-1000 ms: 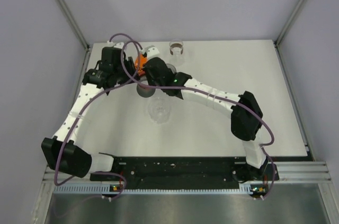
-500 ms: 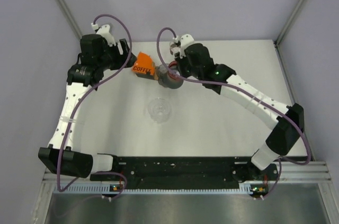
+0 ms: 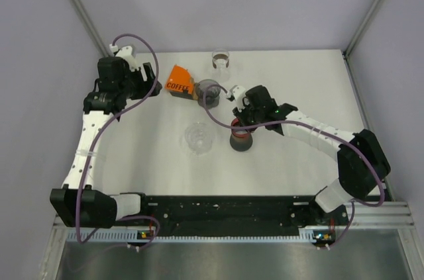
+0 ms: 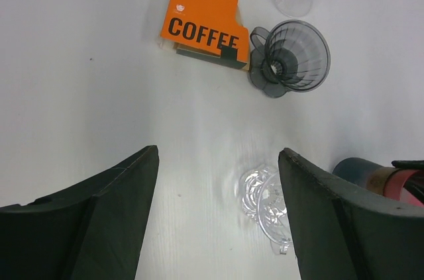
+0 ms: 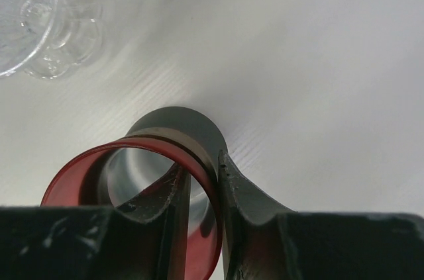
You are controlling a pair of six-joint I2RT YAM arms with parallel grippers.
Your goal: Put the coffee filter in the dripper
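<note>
r gripper (image 5: 202,190) w/ cup (image 5: 177,126) moved nearer; dripper (image 4: 291,56) now behind it.

A white table (image 3: 298,88) fills the floor of an enclosure of pale grey wall panels (image 3: 265,2) with metal corner posts (image 3: 79,8). Near the table's middle is a dark cup (image 3: 240,142) with a red rim, mouth upward, its inside pale. Just to its left, apart from it, lies a clear cut-glass piece (image 3: 199,138), perhaps a small dish or stand; its form is hard to read. A clear glass vessel (image 3: 220,60) stands at the far edge.
</note>
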